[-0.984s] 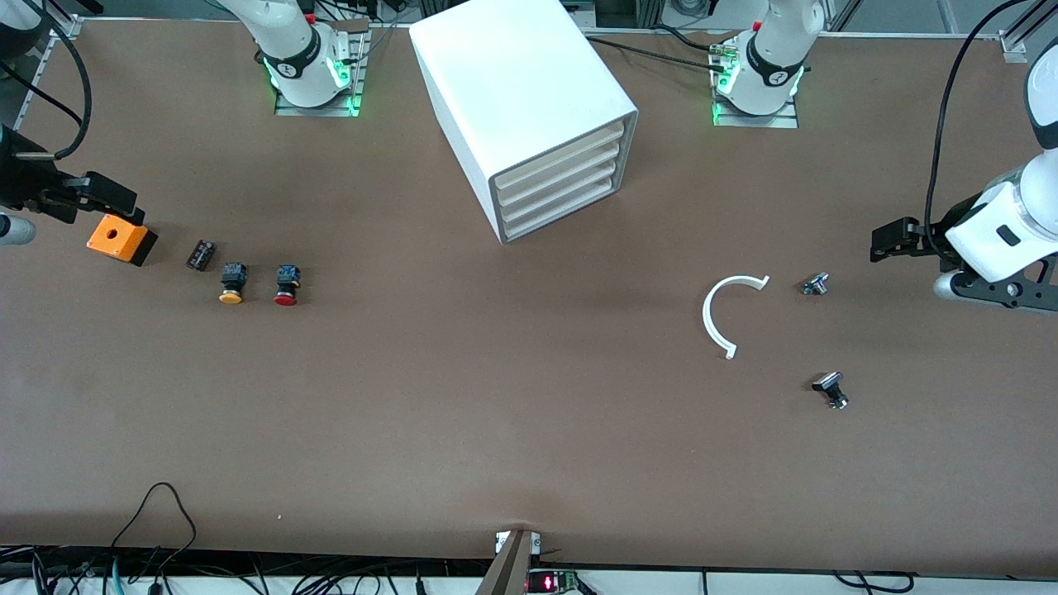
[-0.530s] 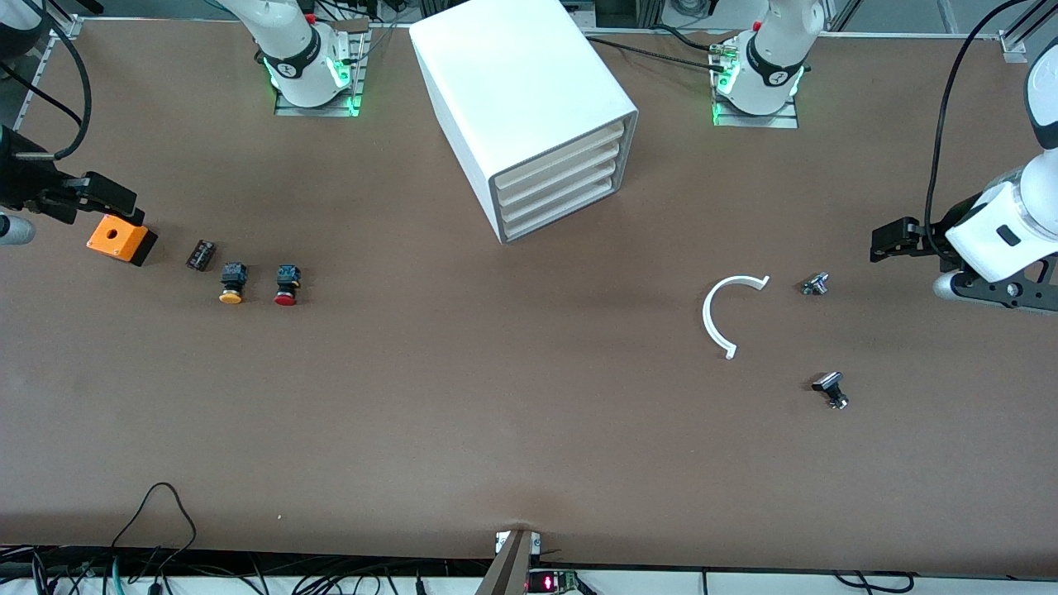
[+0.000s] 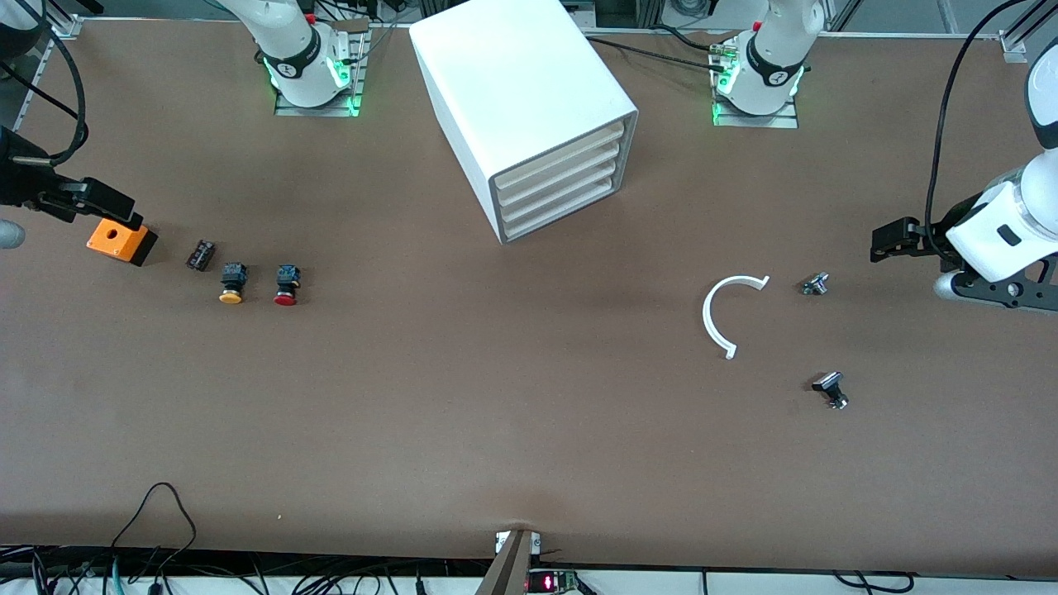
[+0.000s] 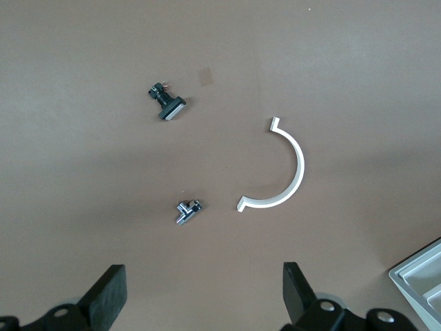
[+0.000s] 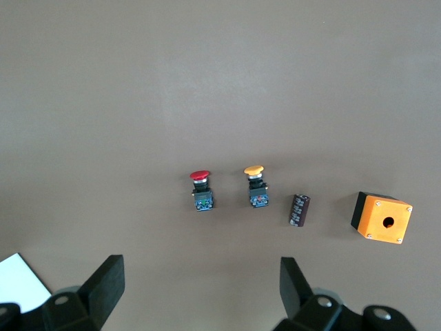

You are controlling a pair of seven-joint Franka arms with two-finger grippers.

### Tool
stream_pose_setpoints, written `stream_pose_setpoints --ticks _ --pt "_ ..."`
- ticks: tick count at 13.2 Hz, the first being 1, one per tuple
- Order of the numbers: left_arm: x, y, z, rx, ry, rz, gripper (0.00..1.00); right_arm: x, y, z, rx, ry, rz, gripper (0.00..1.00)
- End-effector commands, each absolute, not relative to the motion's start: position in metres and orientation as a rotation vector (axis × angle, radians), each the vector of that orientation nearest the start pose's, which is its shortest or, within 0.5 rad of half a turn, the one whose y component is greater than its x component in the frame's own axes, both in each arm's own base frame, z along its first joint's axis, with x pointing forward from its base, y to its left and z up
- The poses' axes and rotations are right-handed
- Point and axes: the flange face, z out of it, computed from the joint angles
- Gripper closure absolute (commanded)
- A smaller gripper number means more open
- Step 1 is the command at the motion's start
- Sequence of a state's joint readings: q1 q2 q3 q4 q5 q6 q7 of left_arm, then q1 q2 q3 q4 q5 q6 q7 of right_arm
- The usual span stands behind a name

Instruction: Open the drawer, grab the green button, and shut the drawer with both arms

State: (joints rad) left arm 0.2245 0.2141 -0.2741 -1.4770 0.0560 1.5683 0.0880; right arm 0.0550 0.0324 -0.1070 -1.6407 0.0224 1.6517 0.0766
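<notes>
On the side of the right arm's end of the table, we see the right gripper (image 3: 107, 205) hanging above the orange box (image 3: 121, 240). Compared with one second ago it has hardly moved. Its fingers (image 5: 103, 283) stand wide apart and hold nothing. Beside the box lie a small dark part (image 3: 200, 254), a yellow-capped button (image 3: 232, 283) and a red-capped button (image 3: 286, 285); these did not move.

In the middle stands the cabinet (image 3: 521, 99). Its lowest drawer (image 3: 562, 211) is closed, the same as in the earlier pictures. We cannot see the green button anywhere; we judge that it is probably inside the closed drawer.

Toward the left arm's end lie a white curved piece (image 3: 727, 312) and two small metal parts (image 3: 815, 283) (image 3: 831, 388), all unchanged. The left gripper (image 3: 888, 241) waits over the table near there, its fingers (image 4: 110, 293) open and empty.

We judge that the task is only starting: the arms have hardly moved, and the drawer is not yet touched.
</notes>
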Motion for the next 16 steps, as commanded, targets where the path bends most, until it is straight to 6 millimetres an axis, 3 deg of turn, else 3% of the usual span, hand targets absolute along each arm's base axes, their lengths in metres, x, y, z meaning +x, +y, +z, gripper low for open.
stream_pose_setpoints --ticks 1,10,14,16 --pt "0.613 -0.008 0.555 -3.171 0.235 0.163 0.0 0.562 -0.027 0.585 -3.125 0.116 0.009 0.0" --pt "0.611 -0.02 0.559 -3.159 0.257 0.151 0.0 0.564 -0.028 0.585 -3.14 0.077 0.009 0.0" --pt "0.596 -0.031 0.584 -3.148 0.281 0.106 0.0 0.564 -0.028 0.586 -3.142 0.082 0.002 0.0" --pt "0.594 -0.038 0.582 -3.157 0.299 0.119 0.0 0.566 -0.028 0.584 -3.141 0.082 0.0 0.0"
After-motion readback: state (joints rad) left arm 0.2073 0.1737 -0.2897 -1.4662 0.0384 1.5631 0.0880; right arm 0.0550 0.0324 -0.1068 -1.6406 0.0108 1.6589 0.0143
